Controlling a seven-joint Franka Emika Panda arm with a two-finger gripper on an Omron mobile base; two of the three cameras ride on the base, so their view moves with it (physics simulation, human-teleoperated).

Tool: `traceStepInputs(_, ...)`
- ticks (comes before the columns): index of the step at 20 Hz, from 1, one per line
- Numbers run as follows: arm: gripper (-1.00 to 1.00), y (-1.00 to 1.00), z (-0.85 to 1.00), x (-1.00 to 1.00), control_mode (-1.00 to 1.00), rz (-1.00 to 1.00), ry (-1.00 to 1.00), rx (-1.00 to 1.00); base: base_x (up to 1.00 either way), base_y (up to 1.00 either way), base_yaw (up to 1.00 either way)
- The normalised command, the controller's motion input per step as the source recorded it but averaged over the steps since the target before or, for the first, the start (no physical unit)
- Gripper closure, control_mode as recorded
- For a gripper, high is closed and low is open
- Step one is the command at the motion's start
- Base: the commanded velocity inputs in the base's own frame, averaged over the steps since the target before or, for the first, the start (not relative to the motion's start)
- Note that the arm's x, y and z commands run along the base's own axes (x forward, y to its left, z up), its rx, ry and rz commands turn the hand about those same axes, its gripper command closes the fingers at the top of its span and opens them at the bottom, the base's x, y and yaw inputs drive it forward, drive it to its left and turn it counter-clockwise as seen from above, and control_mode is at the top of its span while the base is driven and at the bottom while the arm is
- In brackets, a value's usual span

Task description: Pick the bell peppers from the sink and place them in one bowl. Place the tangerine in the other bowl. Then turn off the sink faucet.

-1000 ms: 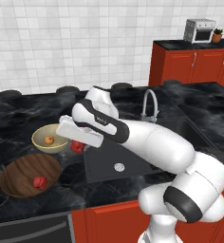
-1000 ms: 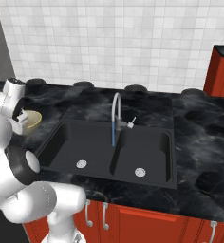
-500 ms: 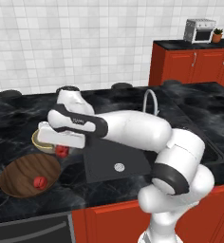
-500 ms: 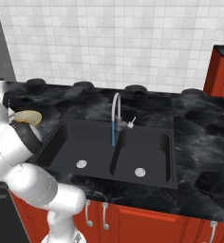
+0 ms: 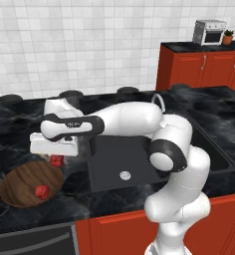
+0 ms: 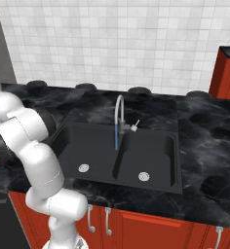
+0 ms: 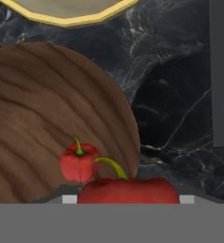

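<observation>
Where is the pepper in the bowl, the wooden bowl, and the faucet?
pepper in the bowl (image 7: 78, 164), hand view, red body.
wooden bowl (image 5: 21, 185), left base view, bare inner wood.
faucet (image 6: 119, 112), right base view, arched spout.

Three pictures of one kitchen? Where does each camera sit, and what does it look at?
Left base view: behind the arm's left, looking down on the wooden bowl and sink; the arm crosses it.
Right base view: behind its right, facing the faucet; the arm rises at left.
Hand view: looks along the fingers at the held pepper.
Left and hand views share the bowl's pepper.
</observation>
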Motion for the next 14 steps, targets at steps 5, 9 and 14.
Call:
traceStepInputs(5,1.0,0.19,-0.34,0.03,-1.0,0.0,0.0,-0.02,0.0,0.0,0.0)
traceStepInputs(9,1.0,0.18,-0.33,0.0,-1.0,0.0,0.0,-0.02,0.0,0.0,0.0)
traceStepInputs(14,1.0,0.07,-0.38,0.0,-1.0,-0.01,0.0,-0.01,0.0,0.0,0.0)
